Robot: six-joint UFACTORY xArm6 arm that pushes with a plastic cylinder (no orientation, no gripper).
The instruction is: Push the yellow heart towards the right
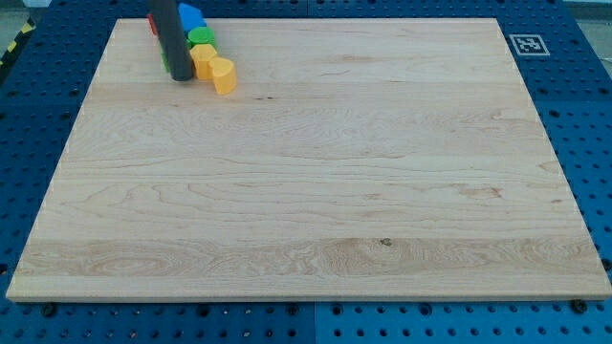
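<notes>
The yellow heart [222, 74] lies near the view's top left on the wooden board [316, 172]. A second yellow block [204, 60], its shape unclear, touches it on the upper left. My tip [180, 77] rests on the board just left of these two yellow blocks, close to the second one. Above them sit a green block [202, 38] and a blue block [191, 16]. A red block [151, 23] peeks out from behind the rod, mostly hidden. The blocks form one tight cluster.
The board's top edge runs just above the cluster, and its left edge slants close by. A black and white marker tag [527, 44] sits beyond the board's top right corner. Blue perforated table surrounds the board.
</notes>
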